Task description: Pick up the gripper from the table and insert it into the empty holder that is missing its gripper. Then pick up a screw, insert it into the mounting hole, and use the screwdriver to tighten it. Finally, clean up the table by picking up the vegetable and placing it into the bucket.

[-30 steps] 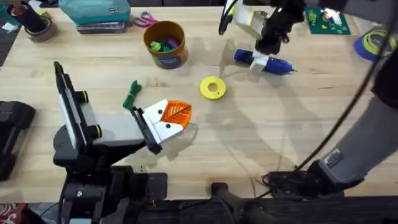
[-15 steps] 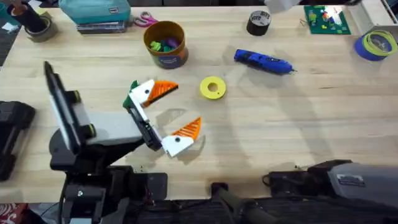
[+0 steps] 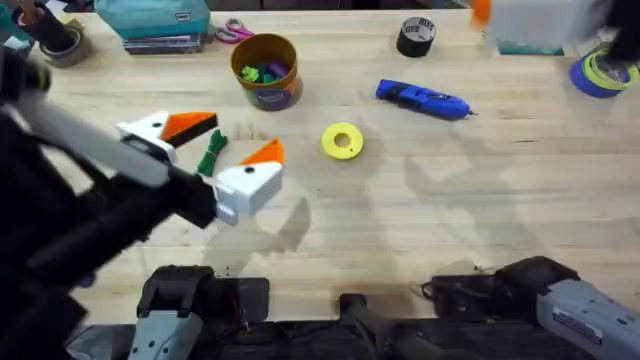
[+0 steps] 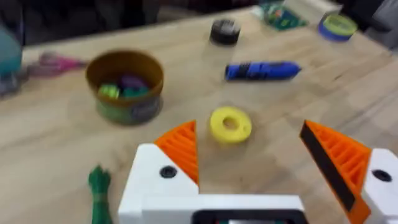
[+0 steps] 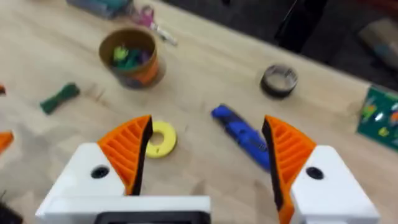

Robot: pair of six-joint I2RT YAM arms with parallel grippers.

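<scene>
My left gripper [image 3: 235,138] is open, and its white fingers [image 3: 250,182] carry orange ribbed pads. The dark green vegetable [image 3: 212,152] lies on the table [image 3: 420,220] to the left of them. It also lies beside the left finger as the vegetable [image 4: 98,190]. The ochre bucket [image 3: 267,70] stands beyond it with colourful bits inside. The blue screwdriver [image 3: 422,100] lies to the right. My right gripper [image 5: 208,130] is open and empty, high over the screwdriver [image 5: 242,134]. The loose gripper piece, the empty holder and the screw are out of view.
A yellow ring [image 3: 342,141] lies mid-table between vegetable and screwdriver. A black tape roll [image 3: 416,37] sits at the back, a blue tape roll [image 3: 603,72] at the far right. Scissors [image 3: 235,32] and a teal box [image 3: 155,20] line the back edge.
My left arm has risen and swung left, and its gripper opened, now with the vegetable outside its left finger. The right arm has left the screwdriver and lifted toward the back right.
</scene>
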